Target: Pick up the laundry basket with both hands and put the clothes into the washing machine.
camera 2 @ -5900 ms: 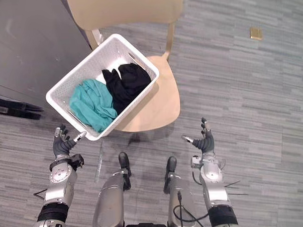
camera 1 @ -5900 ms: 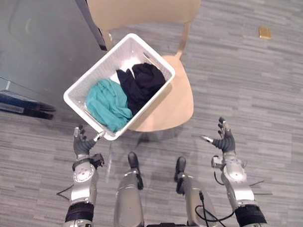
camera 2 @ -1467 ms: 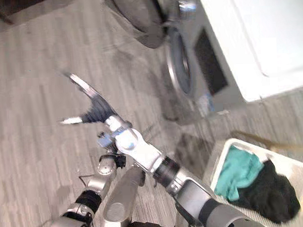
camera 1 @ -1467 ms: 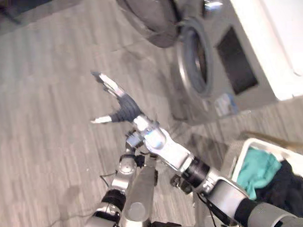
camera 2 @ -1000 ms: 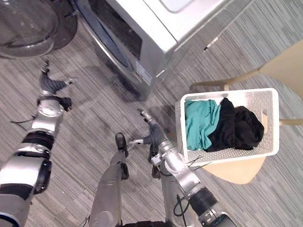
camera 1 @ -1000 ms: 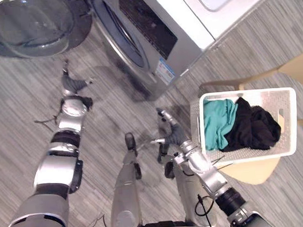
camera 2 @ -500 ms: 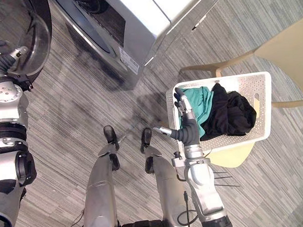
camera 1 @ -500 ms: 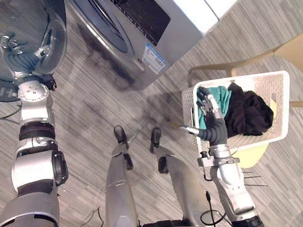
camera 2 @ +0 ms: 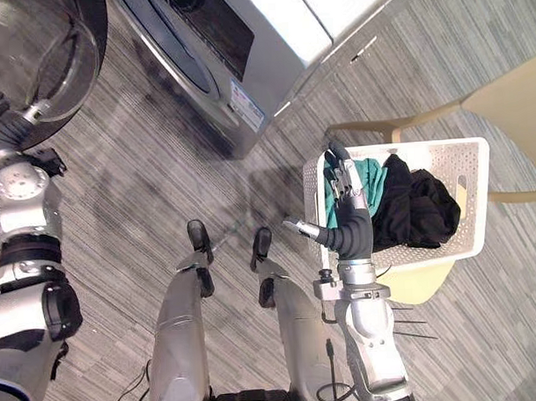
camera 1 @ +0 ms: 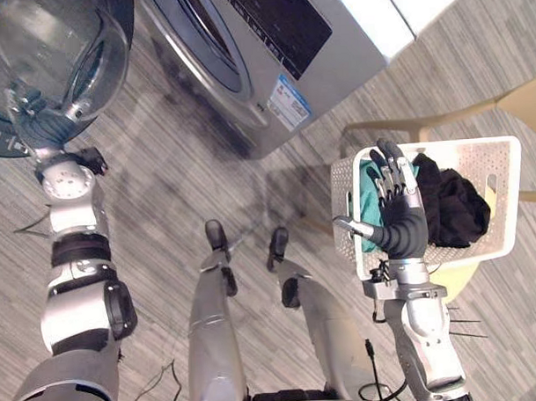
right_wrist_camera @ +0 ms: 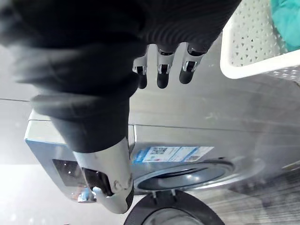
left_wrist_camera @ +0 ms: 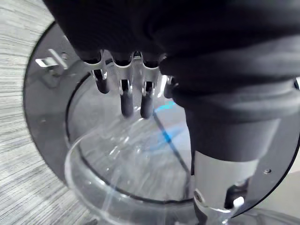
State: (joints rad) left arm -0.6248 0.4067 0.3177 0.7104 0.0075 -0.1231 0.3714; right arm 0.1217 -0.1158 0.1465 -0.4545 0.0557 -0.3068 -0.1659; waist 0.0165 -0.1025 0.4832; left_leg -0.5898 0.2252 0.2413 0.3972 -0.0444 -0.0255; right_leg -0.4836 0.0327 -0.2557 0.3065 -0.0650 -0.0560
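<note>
Right hand (camera 1: 399, 220) has edged further across the left wall of the basket (camera 1: 460, 150) since half a second ago. Left hand (camera 1: 38, 120) has stayed out at the door (camera 1: 64, 45) of the washer (camera 1: 289, 33), far left. Both hands are released, fingers straight or slack, grasping nothing. Basket sits on the chair (camera 2: 519, 86) at right, with the teal cloth (camera 2: 371, 177) and the black cloth (camera 1: 458, 207) inside it. Door stands open; the drum's inside is too dark to read. Judged status: early. Done: washer opened, right hand at the basket. Left to do: bring the left hand across, grip the basket on both sides, lift it, carry it to the drum, load both cloths.
</note>
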